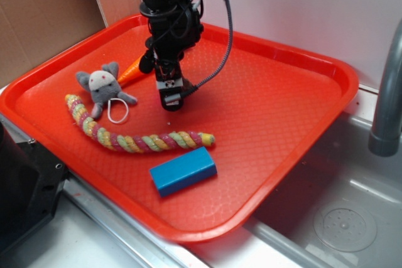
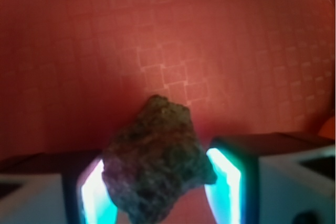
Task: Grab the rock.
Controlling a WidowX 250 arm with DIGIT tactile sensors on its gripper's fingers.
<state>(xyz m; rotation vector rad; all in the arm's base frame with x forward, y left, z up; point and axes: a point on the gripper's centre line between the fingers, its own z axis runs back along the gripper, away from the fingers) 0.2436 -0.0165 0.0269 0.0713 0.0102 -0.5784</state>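
The rock (image 2: 157, 161) is a dark brown, rough lump that fills the gap between my two fingers in the wrist view. It touches the left pad (image 2: 94, 195), and its pointed side touches the right pad (image 2: 223, 182). My gripper (image 2: 157, 184) is shut on the rock, low over the red tray. In the exterior view my gripper (image 1: 171, 100) points straight down near the tray's middle back, just right of the carrot. There its fingers hide the rock.
On the red tray (image 1: 314, 136) lie a grey plush mouse (image 1: 102, 86), an orange toy carrot (image 1: 130, 70), a striped rope toy (image 1: 135, 137) and a blue block (image 1: 183, 171). A sink (image 1: 339, 218) and a grey faucet pipe (image 1: 389, 92) are at the right.
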